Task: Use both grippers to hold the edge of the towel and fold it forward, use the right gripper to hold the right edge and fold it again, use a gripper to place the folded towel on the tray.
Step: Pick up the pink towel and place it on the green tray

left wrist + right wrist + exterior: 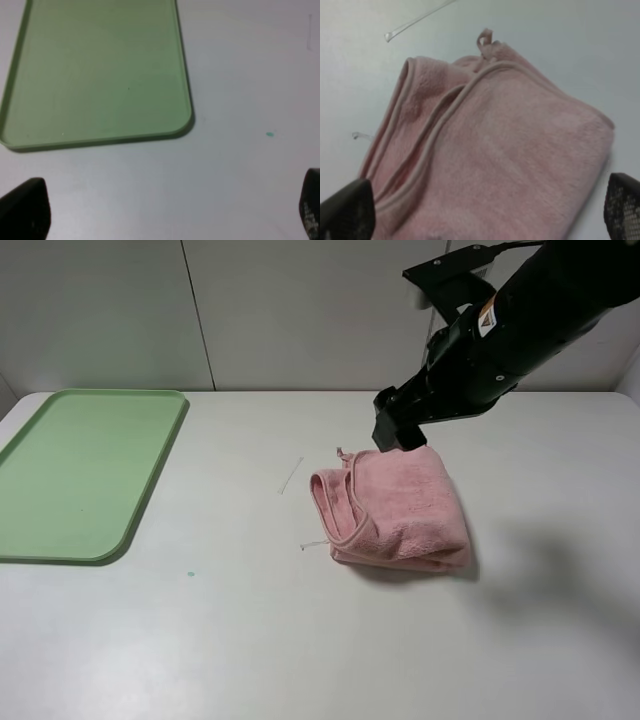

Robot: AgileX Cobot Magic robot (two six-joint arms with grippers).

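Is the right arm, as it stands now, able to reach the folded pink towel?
Probably yes. The right tool hangs open just above the far edge of the towel, and nothing lies between them. In the right wrist view its jaws stand wide, with the cloth filling the space between.

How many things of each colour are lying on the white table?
Pink: 1, the folded pink fluffy terry towel
Green: 1, the flat light-green plastic tray
Clear: 2, one thin clear plastic strip and another
Teal: 1, a tiny teal speck
Total: 5
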